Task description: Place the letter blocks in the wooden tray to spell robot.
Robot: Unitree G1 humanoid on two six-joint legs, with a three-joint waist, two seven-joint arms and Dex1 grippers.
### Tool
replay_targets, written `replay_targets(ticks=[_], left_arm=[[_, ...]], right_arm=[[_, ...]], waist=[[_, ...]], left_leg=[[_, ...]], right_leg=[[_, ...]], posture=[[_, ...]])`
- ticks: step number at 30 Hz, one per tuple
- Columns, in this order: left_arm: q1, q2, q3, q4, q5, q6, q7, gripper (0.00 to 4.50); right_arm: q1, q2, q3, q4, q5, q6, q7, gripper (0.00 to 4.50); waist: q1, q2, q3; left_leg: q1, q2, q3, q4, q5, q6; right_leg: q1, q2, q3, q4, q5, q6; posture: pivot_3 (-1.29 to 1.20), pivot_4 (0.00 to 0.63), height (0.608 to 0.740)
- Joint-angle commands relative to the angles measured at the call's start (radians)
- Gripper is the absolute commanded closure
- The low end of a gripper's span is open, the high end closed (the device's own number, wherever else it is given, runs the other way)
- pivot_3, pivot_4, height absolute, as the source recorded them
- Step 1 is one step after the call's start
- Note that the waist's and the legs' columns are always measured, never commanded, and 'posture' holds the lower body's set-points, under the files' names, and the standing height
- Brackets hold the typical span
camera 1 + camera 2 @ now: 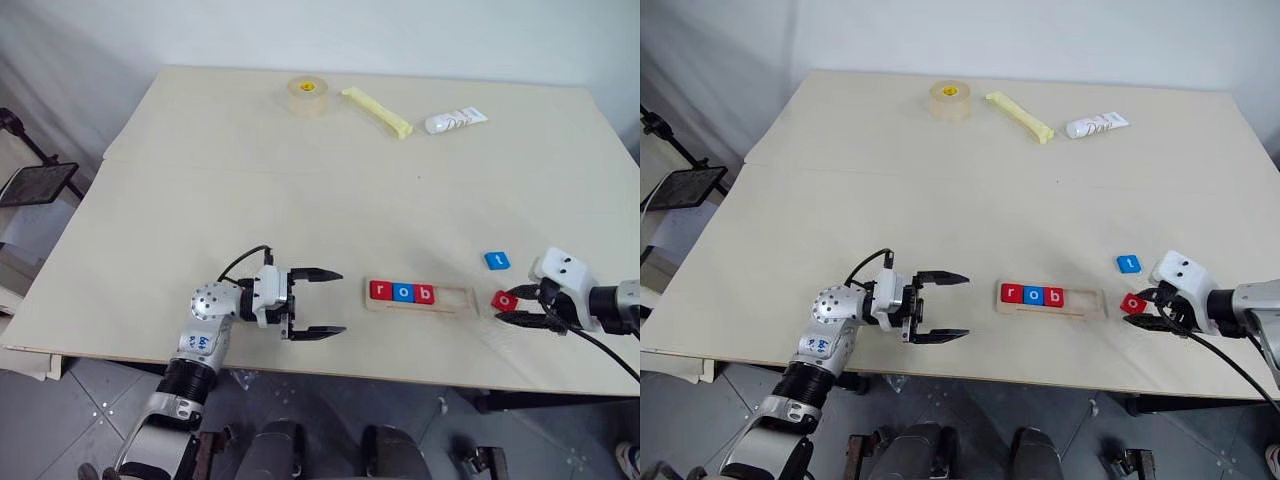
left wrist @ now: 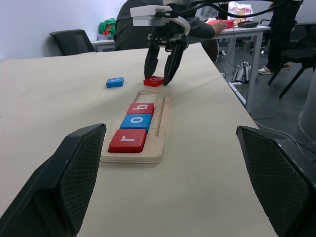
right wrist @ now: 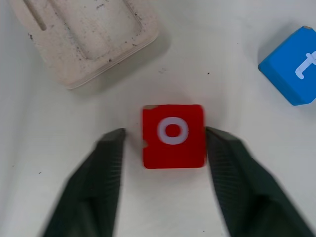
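Five letter blocks in total, and I count three of them already seated in the wooden tray (image 1: 452, 298). They are a red r (image 1: 380, 290), a blue o (image 1: 402, 292) and a red b (image 1: 425, 294), touching side by side from the tray's left end. The slot's right end shows bare wood. The tray lies lengthwise near the front edge of the desk (image 1: 250, 200).

Two blocks sit loose on the desk off the tray's right end. The red o (image 3: 174, 136) lies flat just beside that end. The blue t (image 1: 496, 260) lies a little farther back, apart from both the tray and the red o.

My right gripper (image 1: 505, 306) angles down onto the red o with its jaws drawn in on the block from two opposite sides. One finger (image 3: 222, 148) is against an edge. The other is blurred, just short of the opposite edge. The block is still flat on the desk.

My left gripper (image 1: 340, 302) hangs level just left of the tray, pointing along it. Its jaws are spread wide and hold nothing.

Three other things lie along the far side of the desk, one of each: a roll of tape (image 1: 308, 96), a yellow stick (image 1: 377, 111) and a white tube (image 1: 456, 121).
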State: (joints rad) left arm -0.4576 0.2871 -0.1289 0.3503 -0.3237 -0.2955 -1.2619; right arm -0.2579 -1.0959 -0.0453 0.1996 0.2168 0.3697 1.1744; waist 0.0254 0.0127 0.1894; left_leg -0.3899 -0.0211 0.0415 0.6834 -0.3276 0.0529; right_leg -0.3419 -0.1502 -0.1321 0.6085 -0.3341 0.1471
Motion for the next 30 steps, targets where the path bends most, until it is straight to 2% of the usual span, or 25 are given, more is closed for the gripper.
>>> replay_targets(ticks=[1, 9, 15, 24, 30], left_arm=[[0.006, -0.002, -0.003, -0.033, -0.004, -0.002, 0.008, 0.00], [-0.021, -0.008, -0.006, 0.003, -0.004, -0.012, 0.000, 0.00], [-0.039, -0.010, -0.006, 0.033, -0.003, -0.024, -0.016, 0.00], [-0.044, -0.012, -0.003, 0.044, -0.002, -0.040, -0.019, 0.00], [-0.029, -0.009, 0.000, 0.027, 0.000, -0.042, -0.007, 0.00]], right_arm=[[-0.007, -0.002, -0.014, -0.001, -0.010, -0.006, -0.004, 3.05], [-0.039, -0.049, -0.022, -0.131, 0.015, 0.032, 0.051, 3.05], [-0.147, -0.039, 0.065, -0.219, 0.007, 0.098, 0.127, 3.05], [-0.299, 0.041, 0.250, -0.174, -0.091, 0.068, 0.163, 3.05], [-0.340, 0.074, 0.290, -0.144, -0.117, 0.051, 0.179, 3.05]], waist=[[0.000, 0.000, 0.000], [0.000, 0.000, 0.000], [-0.002, 0.000, 0.000], [-0.003, 0.000, 0.000], [-0.001, 0.000, 0.000]], left_leg=[[0.000, 0.000, 0.000, 0.000, 0.000, 0.000], [0.000, 0.000, 0.000, 0.000, 0.000, 0.000], [0.000, 0.001, 0.000, 0.000, 0.000, -0.001], [-0.001, 0.000, -0.001, 0.000, 0.000, 0.000], [-0.001, 0.000, -0.001, 0.000, 0.000, 0.000]], right_leg=[[0.000, 0.000, 0.000, 0.000, 0.000, 0.000], [0.000, 0.000, 0.000, 0.000, 0.000, 0.000], [0.000, 0.001, 0.000, 0.000, 0.000, 0.000], [-0.001, 0.000, 0.000, 0.000, 0.000, 0.000], [-0.002, 0.000, 0.000, 0.001, 0.000, 0.000]], posture=[[0.00, 0.150, 0.740], [0.00, 0.150, 0.740], [0.00, 0.150, 0.740], [0.00, 0.150, 0.740], [0.00, 0.150, 0.740]])
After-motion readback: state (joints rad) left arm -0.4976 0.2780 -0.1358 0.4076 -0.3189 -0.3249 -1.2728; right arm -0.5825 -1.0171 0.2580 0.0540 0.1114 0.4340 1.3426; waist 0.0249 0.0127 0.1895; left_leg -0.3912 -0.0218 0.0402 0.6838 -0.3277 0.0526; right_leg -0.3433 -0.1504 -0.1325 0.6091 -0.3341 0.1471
